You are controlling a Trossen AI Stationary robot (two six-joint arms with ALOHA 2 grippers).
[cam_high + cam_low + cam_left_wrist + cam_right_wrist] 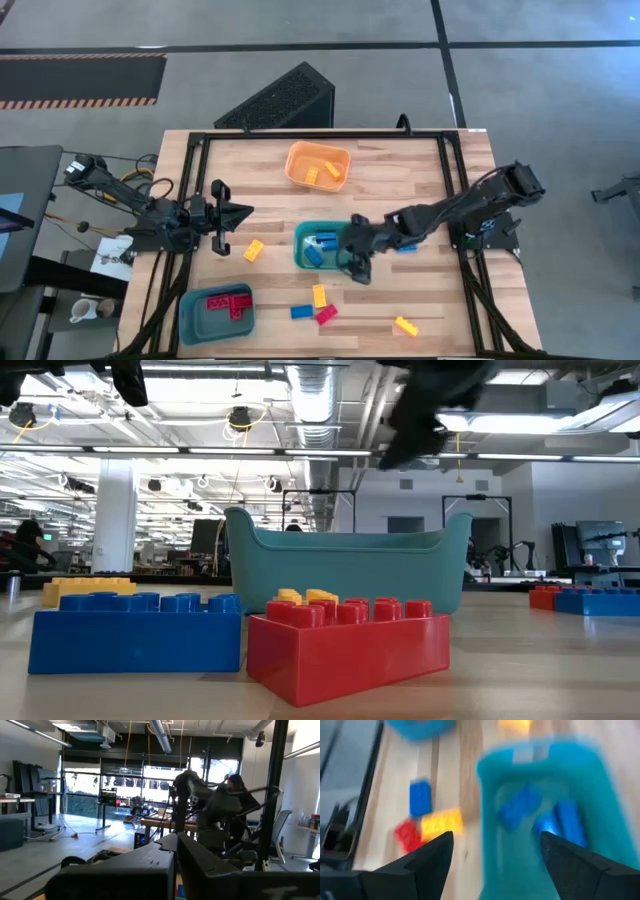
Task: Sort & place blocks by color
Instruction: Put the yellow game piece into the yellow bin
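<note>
1. The right gripper [357, 268] is extended over the near edge of the teal bin [303, 243], at mid-table. Its fingers [427, 857] are spread wide, with nothing between them.
2. Directly ahead of the right gripper, inside the teal bin, lie blue blocks [320, 246]. In the right wrist view these blue blocks [540, 817] appear between and beyond the two fingers.
3. Just beside the right gripper, on the bare table at the side of its arm, lies a single blue block [406, 247].
4. Near the right gripper, toward the front edge of the table, sits a cluster of a yellow block [319, 295], a blue block [301, 312] and a red block [326, 314], set close together. A further yellow block [405, 325] lies apart from this cluster.
5. The orange bin [317, 165], well apart from the right gripper toward the table's far edge, holds yellow blocks [322, 171].
6. The left gripper [232, 222] hovers at the left side of the table. Its fingers are spread and hold nothing. A yellow block [253, 250] lies on the table just beside it.
7. The blue bin [216, 309], near the left gripper at the front-left corner, holds red blocks [229, 302].
</note>
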